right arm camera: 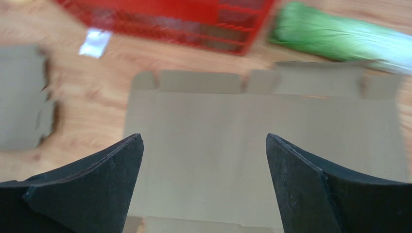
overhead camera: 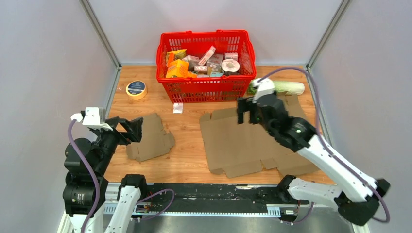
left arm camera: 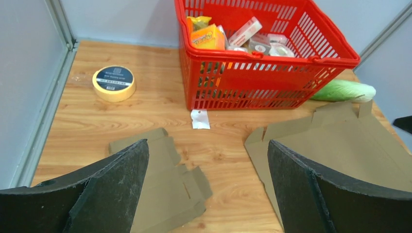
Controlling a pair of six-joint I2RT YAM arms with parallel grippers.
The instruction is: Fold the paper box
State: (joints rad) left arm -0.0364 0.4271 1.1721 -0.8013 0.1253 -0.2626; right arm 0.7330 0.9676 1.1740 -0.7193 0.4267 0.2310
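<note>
The right gripper (overhead camera: 247, 112) hangs with its jaws spread wide and nothing between them, above the far edge of the flat cardboard box (overhead camera: 243, 141). In the right wrist view its fingers (right arm camera: 92, 184) frame the sheet from above, apart from it. The box lies unfolded on the table (overhead camera: 187, 145), right of centre, with its tabs along the far and near edges.

The left gripper (overhead camera: 133, 128) is also wide open and holds nothing. It sits high on the left, over the left part of a smaller cardboard piece (overhead camera: 150, 138), which lies flat to the left of the box with bare wood between the two.

Beyond the box's far right corner lies a long green vegetable (overhead camera: 289, 87), just beside the edge. A red basket (overhead camera: 204, 90) full of packets stands at the back centre, and a small white slip of paper (overhead camera: 178, 108) lies on the wood just in front of it. A roll of tape (overhead camera: 136, 89) lies flat at the back left, left of the basket and well apart from both cardboard pieces.
</note>
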